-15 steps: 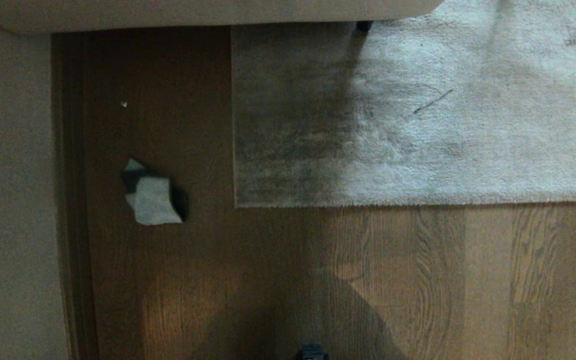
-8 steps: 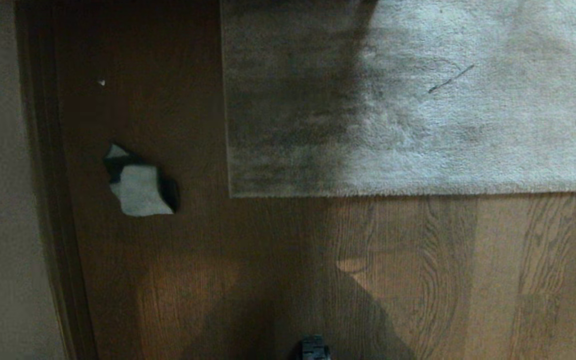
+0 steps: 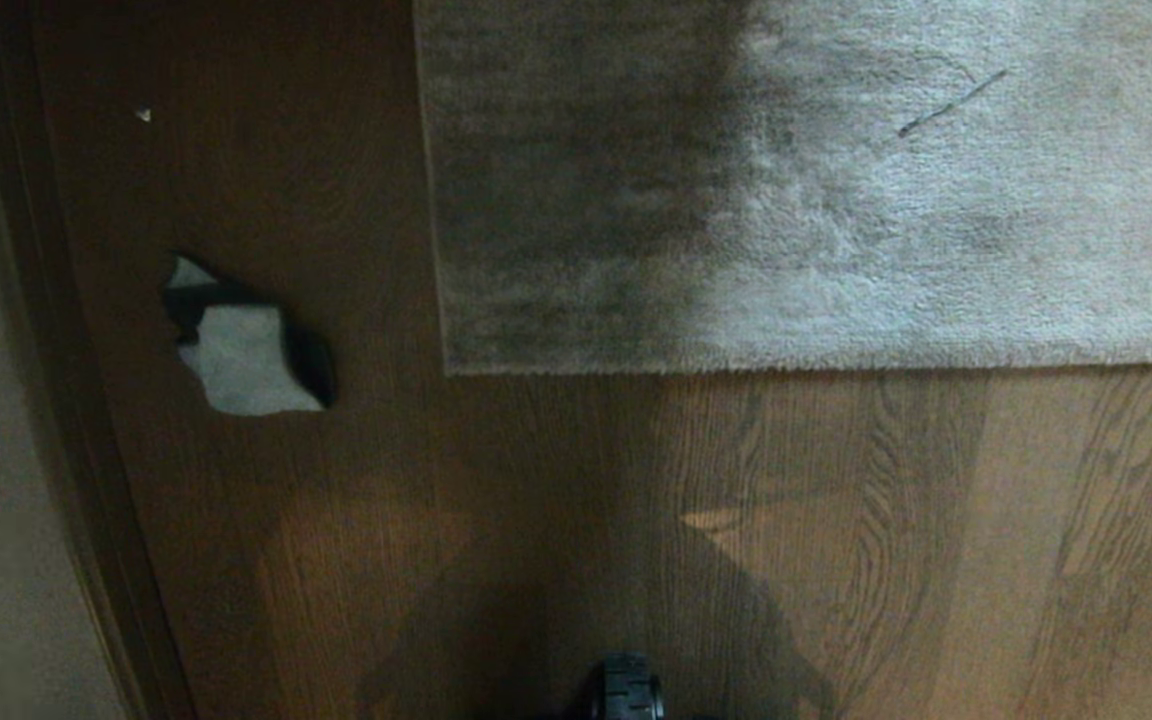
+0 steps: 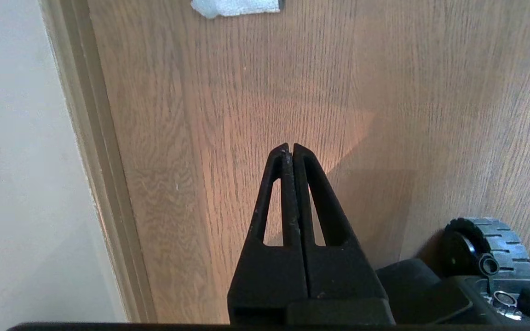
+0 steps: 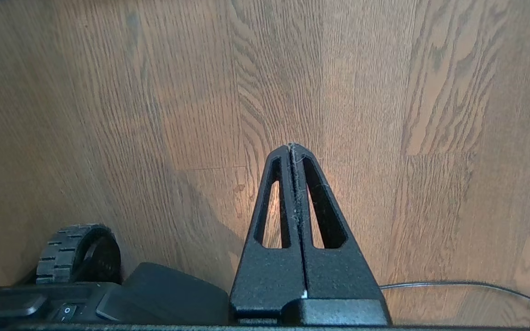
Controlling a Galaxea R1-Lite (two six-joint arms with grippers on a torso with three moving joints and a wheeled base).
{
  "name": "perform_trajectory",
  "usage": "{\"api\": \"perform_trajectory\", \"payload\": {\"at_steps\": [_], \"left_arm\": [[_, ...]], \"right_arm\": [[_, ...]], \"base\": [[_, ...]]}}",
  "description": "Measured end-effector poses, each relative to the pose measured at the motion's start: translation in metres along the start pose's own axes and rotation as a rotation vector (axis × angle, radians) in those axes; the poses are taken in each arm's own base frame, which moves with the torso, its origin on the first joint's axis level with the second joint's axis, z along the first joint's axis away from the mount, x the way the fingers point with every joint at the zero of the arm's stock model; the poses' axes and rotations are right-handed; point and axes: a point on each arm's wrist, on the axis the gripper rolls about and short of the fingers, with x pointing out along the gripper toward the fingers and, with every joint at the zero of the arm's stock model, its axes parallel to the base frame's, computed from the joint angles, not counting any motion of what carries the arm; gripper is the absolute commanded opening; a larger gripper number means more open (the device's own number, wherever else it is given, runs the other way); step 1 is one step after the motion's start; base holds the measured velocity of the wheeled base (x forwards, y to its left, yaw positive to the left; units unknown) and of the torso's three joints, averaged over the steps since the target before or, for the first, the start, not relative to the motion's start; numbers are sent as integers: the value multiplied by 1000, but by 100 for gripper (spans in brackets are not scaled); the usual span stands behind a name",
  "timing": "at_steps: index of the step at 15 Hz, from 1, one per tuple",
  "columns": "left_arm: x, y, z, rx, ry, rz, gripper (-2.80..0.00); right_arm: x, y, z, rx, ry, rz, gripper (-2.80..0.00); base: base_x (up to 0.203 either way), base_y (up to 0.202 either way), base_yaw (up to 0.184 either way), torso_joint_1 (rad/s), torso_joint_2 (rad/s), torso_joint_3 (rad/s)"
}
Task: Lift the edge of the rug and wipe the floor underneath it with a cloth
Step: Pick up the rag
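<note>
The pale grey rug (image 3: 836, 200) lies flat on the brown wood floor (image 3: 536, 480); its near rug edge (image 3: 816, 368) runs straight to a square corner (image 3: 448, 370). Left of that corner, a small pale grey cloth (image 3: 241, 360) lies crumpled on the floor; a bit of that cloth (image 4: 235, 7) also shows in the left wrist view. My left gripper (image 4: 291, 148) is shut and empty, hanging above bare planks well short of the cloth. In its own wrist view, my right gripper (image 5: 292, 148) is shut and empty over bare floor (image 5: 384, 115). Neither arm shows in the head view.
A pale wall with a skirting board (image 3: 46, 400) runs along the left; the same board (image 4: 104, 184) stands close to the left gripper. My base and its wheels (image 4: 486, 248) (image 5: 78, 253) sit near both grippers. A thin cable (image 5: 467, 287) lies on the floor on the right.
The head view has tilted: rug, cloth and floor all slid up the picture and grew larger, and the pale furniture edge at the back left the view. Nothing on the floor moved.
</note>
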Motion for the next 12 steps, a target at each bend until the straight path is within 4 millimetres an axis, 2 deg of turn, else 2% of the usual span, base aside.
{"api": "perform_trajectory", "payload": {"at_steps": [12], "left_arm": [[0,0,0,0,1,0,-280]], "right_arm": [[0,0,0,0,1,1,-280]], "base": [[0,0,0,0,-1,-3]]}}
